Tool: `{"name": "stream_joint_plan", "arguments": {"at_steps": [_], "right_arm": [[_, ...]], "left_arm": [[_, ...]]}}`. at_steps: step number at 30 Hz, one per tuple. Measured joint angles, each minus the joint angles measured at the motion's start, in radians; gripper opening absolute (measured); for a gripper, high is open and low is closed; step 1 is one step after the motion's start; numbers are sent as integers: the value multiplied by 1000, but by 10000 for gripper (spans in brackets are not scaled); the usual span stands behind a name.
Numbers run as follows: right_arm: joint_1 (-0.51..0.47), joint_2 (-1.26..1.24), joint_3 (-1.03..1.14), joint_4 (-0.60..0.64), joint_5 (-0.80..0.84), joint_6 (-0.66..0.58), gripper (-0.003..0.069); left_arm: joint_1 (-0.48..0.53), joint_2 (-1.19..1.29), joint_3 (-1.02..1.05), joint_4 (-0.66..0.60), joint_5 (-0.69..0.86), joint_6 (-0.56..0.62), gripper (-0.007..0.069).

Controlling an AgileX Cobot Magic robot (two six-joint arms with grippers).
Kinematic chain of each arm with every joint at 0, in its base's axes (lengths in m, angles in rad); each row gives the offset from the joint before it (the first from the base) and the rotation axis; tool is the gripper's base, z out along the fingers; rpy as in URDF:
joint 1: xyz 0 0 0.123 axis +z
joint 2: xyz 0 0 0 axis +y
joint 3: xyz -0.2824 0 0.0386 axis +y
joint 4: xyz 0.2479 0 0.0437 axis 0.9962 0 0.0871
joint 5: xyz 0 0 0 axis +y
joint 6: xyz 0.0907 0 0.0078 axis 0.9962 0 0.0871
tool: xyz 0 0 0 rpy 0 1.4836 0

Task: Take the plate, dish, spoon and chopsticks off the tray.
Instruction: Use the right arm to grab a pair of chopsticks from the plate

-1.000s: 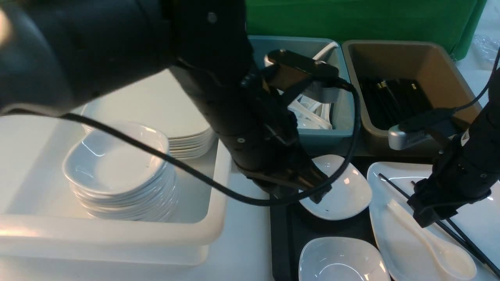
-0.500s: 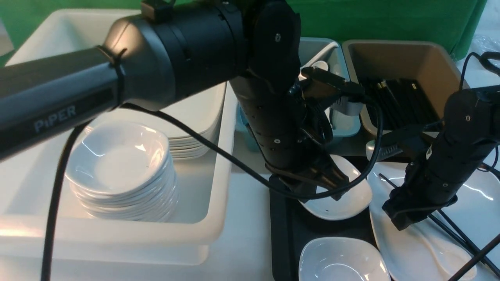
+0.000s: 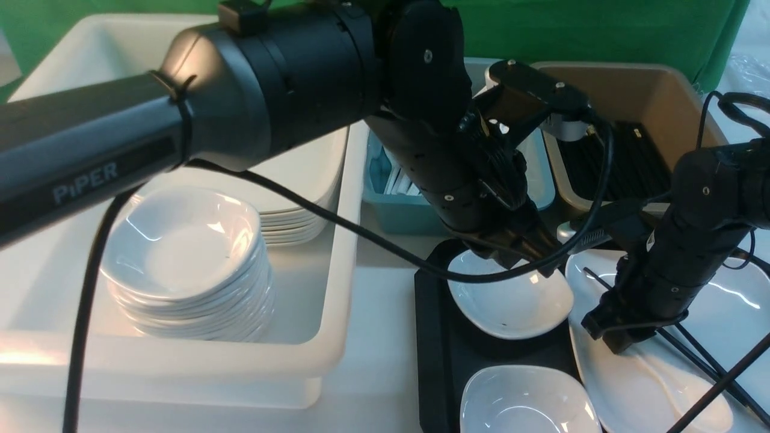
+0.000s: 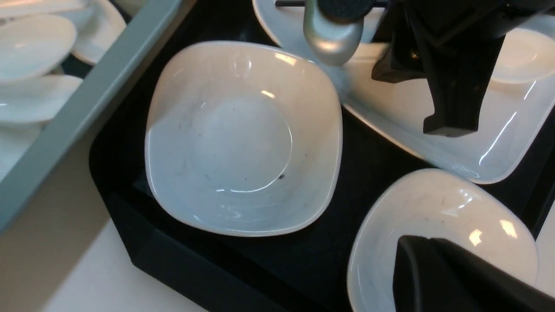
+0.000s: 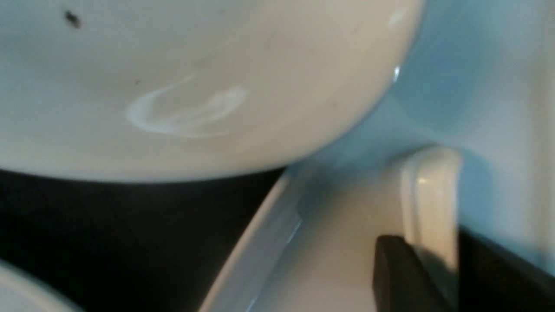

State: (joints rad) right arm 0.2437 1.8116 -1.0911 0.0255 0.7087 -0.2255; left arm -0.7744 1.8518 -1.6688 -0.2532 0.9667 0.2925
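Though both gleam white, dish point(image 3: 511, 300) is squarish, plate point(image 3: 734, 319) broader.

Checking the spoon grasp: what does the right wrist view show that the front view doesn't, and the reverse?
Only the right wrist view: the spoon with its handle end between the jaws of the right gripper. Only the front view: the spoon's bowl lying on the plate, the chopsticks, the teal tub, the brown tub, and stacked dishes in the white bin. Both: the plate, the small dish beside it, and the black tray.
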Motion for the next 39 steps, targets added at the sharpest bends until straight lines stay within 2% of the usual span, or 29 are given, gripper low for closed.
{"name": "stream_joint_plan", "arguments": {"at_steps": [1,2,7,12,19,25,32,35,38,39], "right_arm": [[0,-2,0,1,1,3,99],[0,-4,0,1,1,5,82],[0,-49,0,3,8,28,80],[0,-198,-14,5,2,62,80],[0,-285,-197,81,-220,76,80],[6,-174,-383,198,-478,78,80],[40,83,-587,278,-525,80,87],[66,189,-669,282,-525,80,137],[80,235,-714,285,-506,80,246],[86,256,-732,286,-471,80,332]], "left_arm": [[0,0,0,0,0,0,1],[0,0,0,0,-1,0,1],[0,1,-20,17,-4,0,1],[0,-5,-101,109,-2,-51,1],[56,-68,-233,218,-16,-137,1],[163,-129,-269,226,-125,-215,1],[219,-134,-269,231,-53,-239,1],[219,-134,-269,222,-21,-239,1],[219,-134,-269,208,7,-239,1],[220,-134,-269,198,35,-237,1]]}}
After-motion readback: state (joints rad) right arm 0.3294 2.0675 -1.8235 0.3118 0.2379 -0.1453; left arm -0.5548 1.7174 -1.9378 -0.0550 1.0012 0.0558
